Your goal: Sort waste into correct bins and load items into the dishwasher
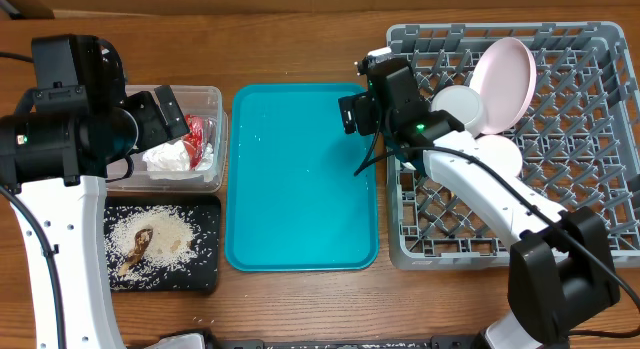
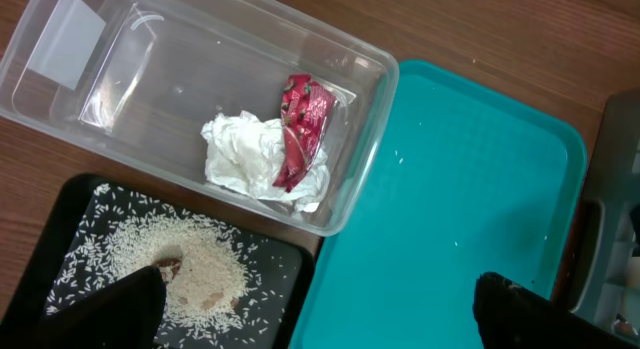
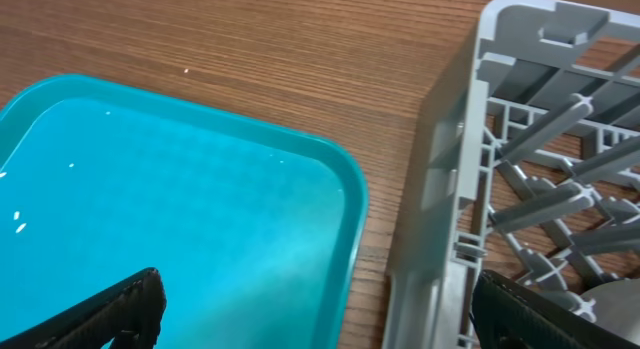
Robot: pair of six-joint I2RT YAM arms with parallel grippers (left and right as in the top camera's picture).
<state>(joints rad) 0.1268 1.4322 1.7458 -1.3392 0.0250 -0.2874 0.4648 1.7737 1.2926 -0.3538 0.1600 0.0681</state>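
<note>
The clear tub holds a crumpled white napkin and a red shiny wrapper. In front of it, the black tray carries loose rice with a brown scrap. My left gripper hangs open above these bins, holding nothing. The grey dish rack holds a pink plate on edge, a white round vessel and a pale one partly under my right arm. My right gripper is open and empty over the rack's left edge.
A teal serving tray lies between the bins and the rack, with only a few tiny specks on it. A narrow strip of wooden table separates it from the rack.
</note>
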